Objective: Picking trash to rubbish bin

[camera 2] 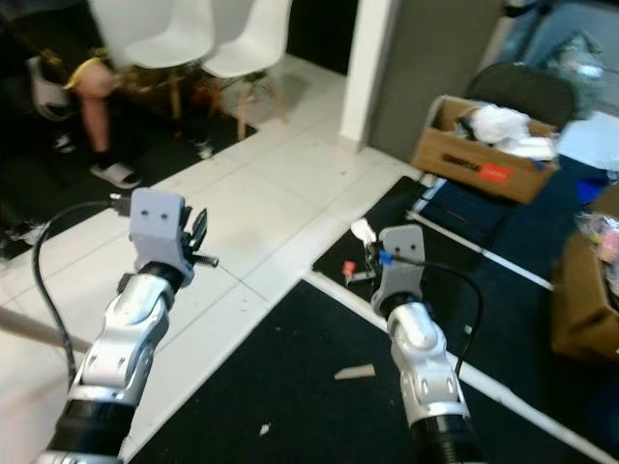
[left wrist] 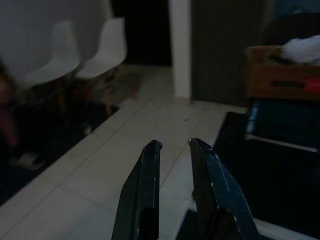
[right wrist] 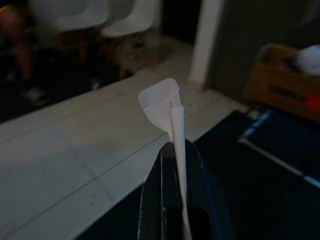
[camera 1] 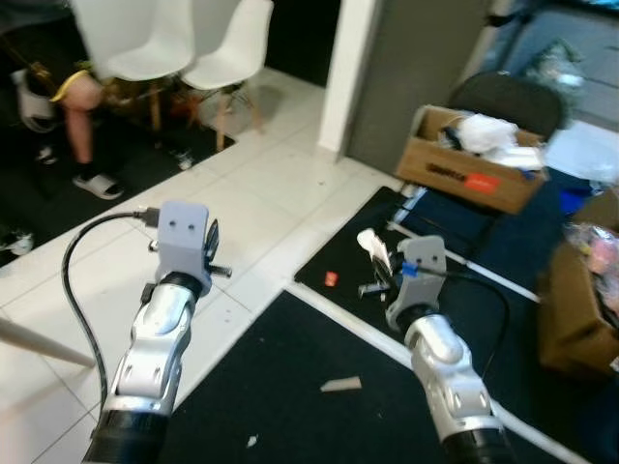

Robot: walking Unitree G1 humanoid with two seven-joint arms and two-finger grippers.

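My right gripper [camera 1: 379, 263] is held over the black mat [camera 1: 290, 387], shut on a folded piece of white paper [right wrist: 167, 107] that sticks out past its fingertips. The same paper [camera 1: 370, 244] shows just beyond the gripper in the left eye view. My left gripper [left wrist: 174, 146] hovers over the white tiled floor [camera 1: 261, 203], open, with a narrow gap and nothing between its fingers. An open cardboard box [camera 1: 469, 164] holding white crumpled rubbish stands at the far right. On the mat lie a small red scrap [camera 1: 331, 278], a beige scrap [camera 1: 340, 385] and a tiny white bit [camera 1: 251, 441].
Two white chairs [camera 1: 193, 48] stand at the far left, with a seated person's leg and sandal [camera 1: 87, 135] beside them. A white pillar [camera 1: 348, 68] rises at the back. A second brown box [camera 1: 575, 309] sits at the right edge, and white tape lines cross the mat.
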